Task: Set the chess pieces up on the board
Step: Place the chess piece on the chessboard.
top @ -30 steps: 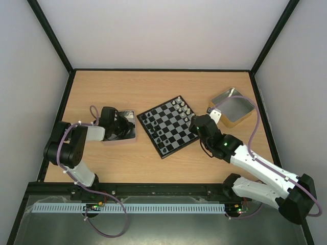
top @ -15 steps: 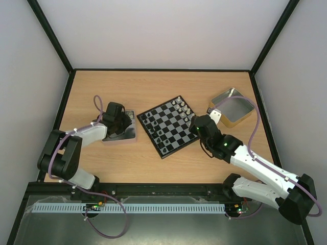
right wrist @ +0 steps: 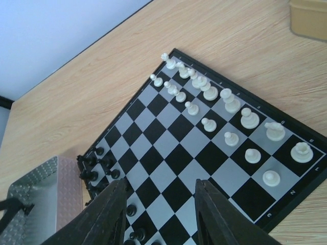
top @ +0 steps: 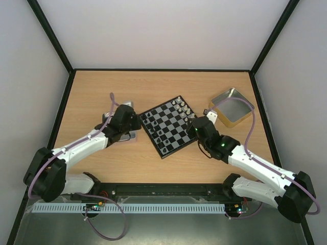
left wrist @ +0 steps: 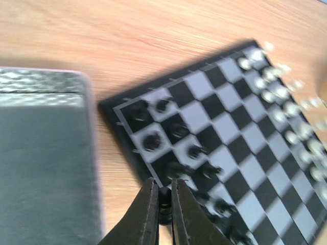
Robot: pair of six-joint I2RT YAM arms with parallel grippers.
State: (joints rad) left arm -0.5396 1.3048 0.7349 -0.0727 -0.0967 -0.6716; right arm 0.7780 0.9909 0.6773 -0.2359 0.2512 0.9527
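Black tiny chess piece [left wrist: 164, 200], clamped between the shut fingers of the left gripper [left wrist: 164, 206], now hangs over the left corner of the small square black-and-grey chessboard [top: 171, 130]. A second ago that arm was over the shallow metal tin [left wrist: 41, 168]; it has swung across, so the pick looks done and placement on the black side is next. Right gripper [right wrist: 161, 214] has barely moved: jaws apart, empty, above the board. Top view can't resolve the held piece; left wrist can. Right wrist shows the silvery-white pieces [right wrist: 232, 138] in two rows along the right-hand edge, black pieces [right wrist: 97, 163] still gappy.
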